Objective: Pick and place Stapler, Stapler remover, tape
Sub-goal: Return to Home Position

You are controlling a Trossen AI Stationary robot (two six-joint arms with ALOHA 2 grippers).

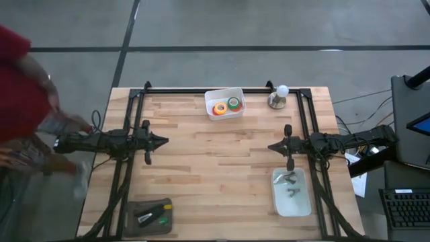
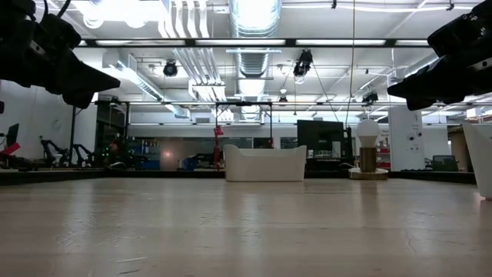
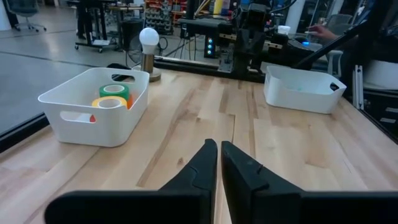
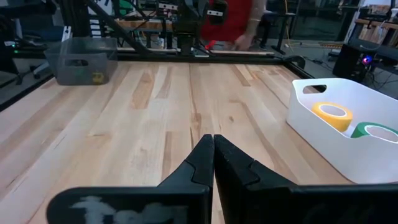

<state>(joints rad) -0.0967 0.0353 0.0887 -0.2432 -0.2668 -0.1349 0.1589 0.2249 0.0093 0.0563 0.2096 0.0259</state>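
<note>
Left gripper level above left side of tabletop, fingers together, empty. Right gripper same at right side, facing it. Tape in white bin at far edge.

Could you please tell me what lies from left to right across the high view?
Person in red → left gripper → white bin holding tape rolls → right gripper.
</note>
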